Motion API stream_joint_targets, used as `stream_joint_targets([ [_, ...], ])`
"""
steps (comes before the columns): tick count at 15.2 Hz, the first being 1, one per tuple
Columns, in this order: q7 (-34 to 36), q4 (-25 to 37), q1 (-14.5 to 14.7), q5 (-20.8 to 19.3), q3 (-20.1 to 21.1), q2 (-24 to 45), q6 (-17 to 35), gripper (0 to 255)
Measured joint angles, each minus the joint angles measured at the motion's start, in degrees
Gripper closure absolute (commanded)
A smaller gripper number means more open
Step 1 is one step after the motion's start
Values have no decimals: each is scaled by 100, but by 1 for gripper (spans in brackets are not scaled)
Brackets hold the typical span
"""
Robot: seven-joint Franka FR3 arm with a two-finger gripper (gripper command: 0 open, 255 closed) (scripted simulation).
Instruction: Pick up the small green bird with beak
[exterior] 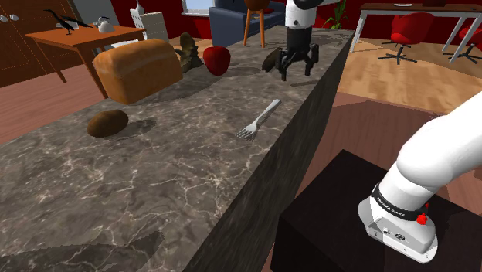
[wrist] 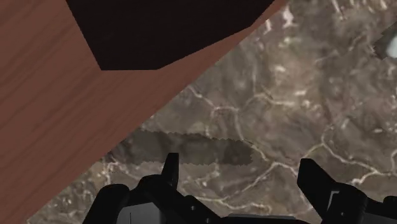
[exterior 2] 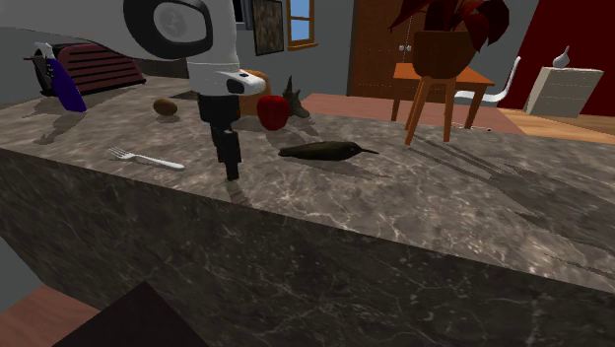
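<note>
**Bird's at 3 o'clock from the gripper, not under it yet**

So in the second exterior view the gripper (exterior 2: 233,170) hangs tips-down over the bench (exterior 2: 444,217), close to its near edge. The small dark olive bird (exterior 2: 320,151) lies flat on the marble off at its 3 o'clock, near but clearly apart. The fork (exterior 2: 146,158) is on the other side, around 9 o'clock.

The bird's long axis runs 9-to-3 in that view with the beak (exterior 2: 369,151) poking toward 3, so the tail end is the bit closest to the gripper. In the shoulder view it flips, and the bird sits at roughly 10 o'clock of the gripper.

The wrist view has the fingers (wrist: 170,167) spread wide with just bare marble between them, so it's holding nothing. My guess is the next move is a sideways slide toward the bird's middle. Then it drops with the fingers across the body, not along it.
</note>
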Motion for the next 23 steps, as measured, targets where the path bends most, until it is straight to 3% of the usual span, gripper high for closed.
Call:
stream_joint_targets([
  [10,1908,2078,-336,-590,110,1864,105,0],
  [19,3247,4752,-457,-1130,-180,3662,-551,0],
  [23,3440,4785,-450,-1177,-218,3804,-429,0],
])
